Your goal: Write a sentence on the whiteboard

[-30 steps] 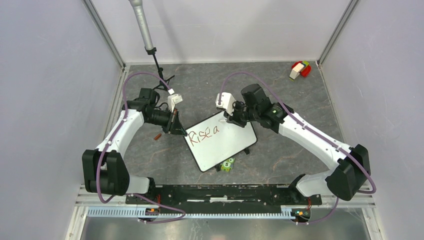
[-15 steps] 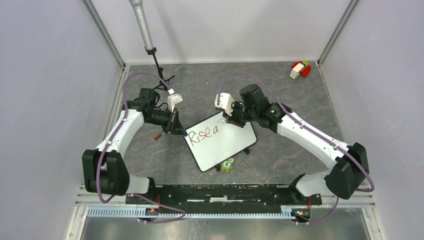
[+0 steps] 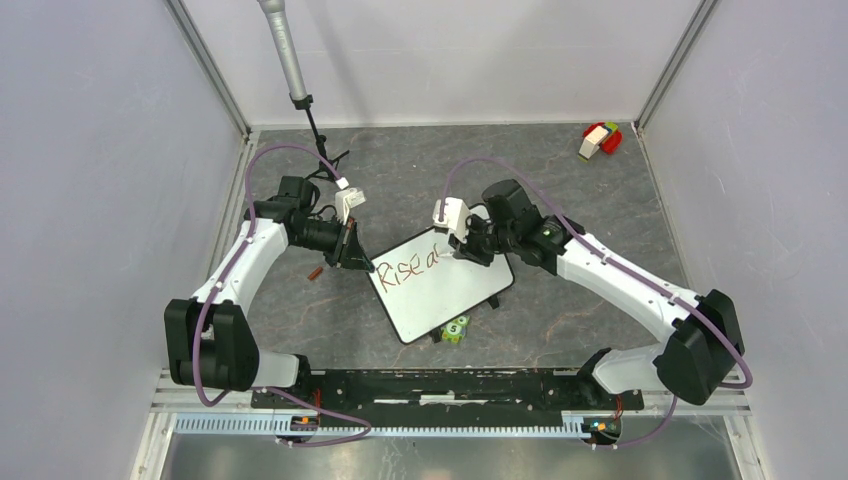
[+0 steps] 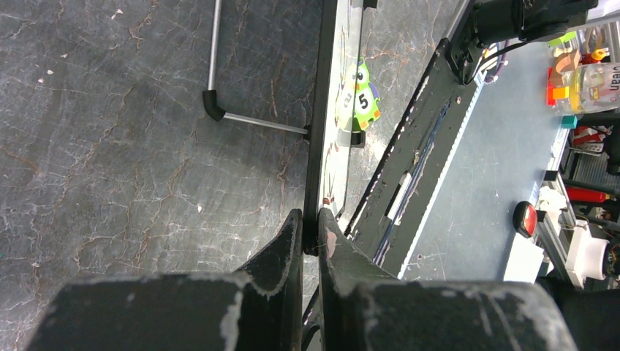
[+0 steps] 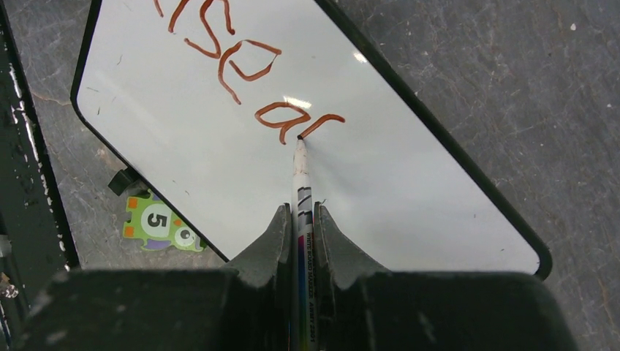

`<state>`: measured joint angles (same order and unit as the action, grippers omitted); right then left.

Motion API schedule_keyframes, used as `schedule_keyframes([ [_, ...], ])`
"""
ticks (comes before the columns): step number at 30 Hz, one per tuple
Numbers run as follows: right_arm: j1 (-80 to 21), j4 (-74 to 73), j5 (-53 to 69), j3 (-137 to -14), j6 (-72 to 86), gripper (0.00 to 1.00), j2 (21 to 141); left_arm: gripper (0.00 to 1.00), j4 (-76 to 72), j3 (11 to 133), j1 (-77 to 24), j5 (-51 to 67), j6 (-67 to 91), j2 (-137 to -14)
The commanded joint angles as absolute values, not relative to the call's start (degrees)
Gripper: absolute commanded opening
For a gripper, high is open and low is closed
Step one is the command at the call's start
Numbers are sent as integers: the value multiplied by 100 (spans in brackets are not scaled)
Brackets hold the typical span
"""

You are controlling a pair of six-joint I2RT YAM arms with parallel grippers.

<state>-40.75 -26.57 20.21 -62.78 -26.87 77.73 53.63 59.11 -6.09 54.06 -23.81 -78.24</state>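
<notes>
Since a second ago the right arm (image 3: pixel 610 275) has been lowered a little over the table (image 3: pixel 600 200), at the whiteboard (image 3: pixel 450 300) laid at its middle, and a stroke added to the sentence (image 3: pixel 408 270). Its 9 o'clock corner is pinched by the shut left fingers (image 4: pixel 289 241). The marker (image 5: pixel 302 183) is clamped in the right fingers (image 5: pixel 281 234), tip on the board, with bare surface judged toward 2 o'clock.

L gripper (image 3: pixel 360 263) at whiteboard (image 3: pixel 450 297) corner, R gripper (image 3: pixel 458 250) by sentence (image 3: pixel 408 271)

Grey table (image 3: pixel 400 170) under whiteboard (image 3: pixel 450 295), numbered tile (image 3: pixel 455 328), red block (image 3: pixel 600 139)
</notes>
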Motion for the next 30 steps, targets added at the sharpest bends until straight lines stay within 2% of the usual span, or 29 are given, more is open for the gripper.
schedule_keyframes([
  [1,-4056,-2551,1939,-6041,-2646,0,7658,3,5362,6038,-661,5361,-2432,-7840],
  [30,-4043,-2589,1725,-6671,-2672,0,7858,3,5367,6023,-661,5331,-2421,-7835],
])
